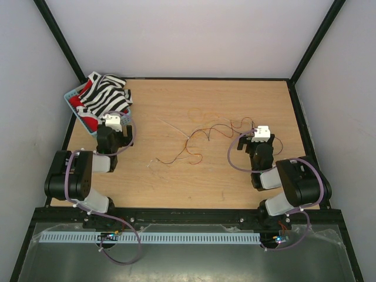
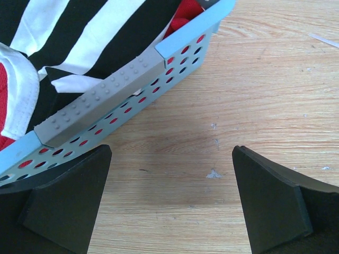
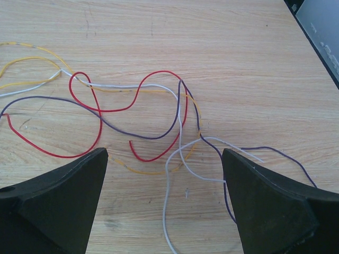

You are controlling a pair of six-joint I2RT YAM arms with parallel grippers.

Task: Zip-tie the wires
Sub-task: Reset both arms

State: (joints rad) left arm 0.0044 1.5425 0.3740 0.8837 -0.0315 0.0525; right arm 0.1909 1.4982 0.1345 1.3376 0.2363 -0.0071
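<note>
Thin multicoloured wavy wires [image 3: 183, 106] sprawl centrally on the wooden counter [image 1: 176, 100]; right pincer [image 3: 164, 153] gapes above, probably to gather them; left pincer [image 2: 172, 151] gapes too.

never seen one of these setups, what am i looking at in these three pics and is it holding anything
Two robot arms are bolted at the near edge of a wooden table. The wide picture looks down from above and behind: left arm on the left, right arm on the right. The two close-ups come from wrist cameras; the black wedges at the bottom are each arm's own jaws. Both pairs stand open and hold nothing. The left close-up shows a blue basket holding striped cloth. The right one shows loose thin wires, red, yellow, purple and white, lying on the table.
</note>
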